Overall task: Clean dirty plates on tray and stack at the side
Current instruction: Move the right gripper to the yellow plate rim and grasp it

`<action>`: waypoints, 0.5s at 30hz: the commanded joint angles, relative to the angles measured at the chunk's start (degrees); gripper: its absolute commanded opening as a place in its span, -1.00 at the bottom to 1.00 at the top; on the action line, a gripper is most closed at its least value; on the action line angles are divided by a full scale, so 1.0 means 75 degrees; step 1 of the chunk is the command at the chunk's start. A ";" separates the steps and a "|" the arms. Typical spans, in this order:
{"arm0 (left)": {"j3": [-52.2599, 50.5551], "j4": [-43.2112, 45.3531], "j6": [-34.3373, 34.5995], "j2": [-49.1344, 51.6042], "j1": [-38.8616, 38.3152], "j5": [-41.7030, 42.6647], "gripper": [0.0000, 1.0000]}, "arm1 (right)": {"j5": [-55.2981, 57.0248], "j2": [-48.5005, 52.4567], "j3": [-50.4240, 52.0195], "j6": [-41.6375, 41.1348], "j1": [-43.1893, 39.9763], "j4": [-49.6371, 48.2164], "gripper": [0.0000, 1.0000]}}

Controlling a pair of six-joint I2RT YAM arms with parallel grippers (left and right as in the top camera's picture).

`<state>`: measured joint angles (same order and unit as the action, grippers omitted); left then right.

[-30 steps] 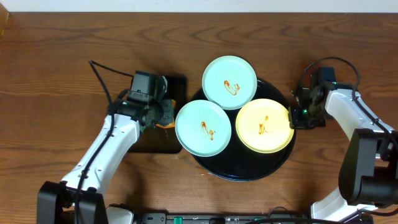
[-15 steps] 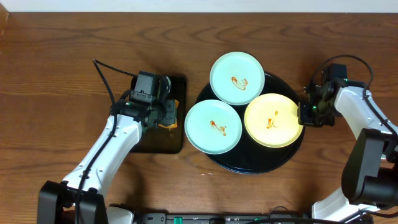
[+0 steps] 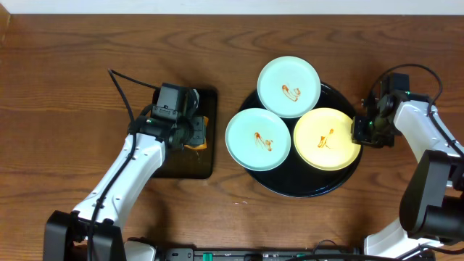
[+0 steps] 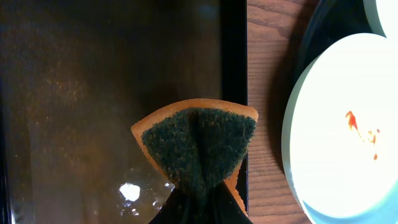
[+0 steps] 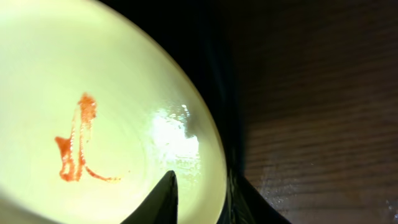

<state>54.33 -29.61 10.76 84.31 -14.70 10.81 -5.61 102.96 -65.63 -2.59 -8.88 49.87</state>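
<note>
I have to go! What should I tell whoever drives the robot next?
Left gripper: shut on the sponge, over the rectangular tray.
Right gripper: jaws straddle the round tray's right rim and the yellow plate's edge.
The yellow plate and two mint plates sit on the round tray, each sauced.
Done: nothing cleaned or stacked.
Left: wipe all three, stack them on the table.

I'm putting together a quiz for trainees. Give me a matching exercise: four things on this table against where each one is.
1 sponge
2 yellow plate
3 round tray
4 rectangular tray

a on the right half of the table
b pinched in the left pincer
c rightmost on the round tray
d beneath the sponge

Pairs: 1-b, 2-c, 3-a, 4-d
</note>
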 commanded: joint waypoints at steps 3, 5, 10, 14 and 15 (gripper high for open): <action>0.0029 0.0015 0.0096 -0.0012 -0.0003 0.0038 -0.85 | -0.0321 -0.0221 -0.0146 0.0192 -0.0006 -0.0152 -0.30; 0.0029 0.0015 0.0096 -0.0012 -0.0003 0.0038 -0.85 | -0.0338 -0.0221 -0.0146 0.0224 -0.0006 -0.0312 -0.22; 0.0029 0.0017 0.0096 -0.0012 -0.0003 0.0038 -0.84 | -0.1833 -0.0221 -0.0146 0.1198 -0.0003 -0.0895 -0.05; 0.0029 0.0012 0.0096 -0.0012 -0.0003 0.0038 -0.84 | -0.2075 -0.0221 -0.0143 0.1329 -0.0006 -0.0965 -0.01; 0.0029 0.0012 0.0099 -0.0012 -0.0003 0.0041 -0.84 | -0.2008 -0.0221 -0.0143 0.1329 -0.0006 -0.0962 0.04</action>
<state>54.33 -29.61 10.76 84.31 -14.70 10.81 -17.41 102.91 -65.69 4.67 -8.86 42.61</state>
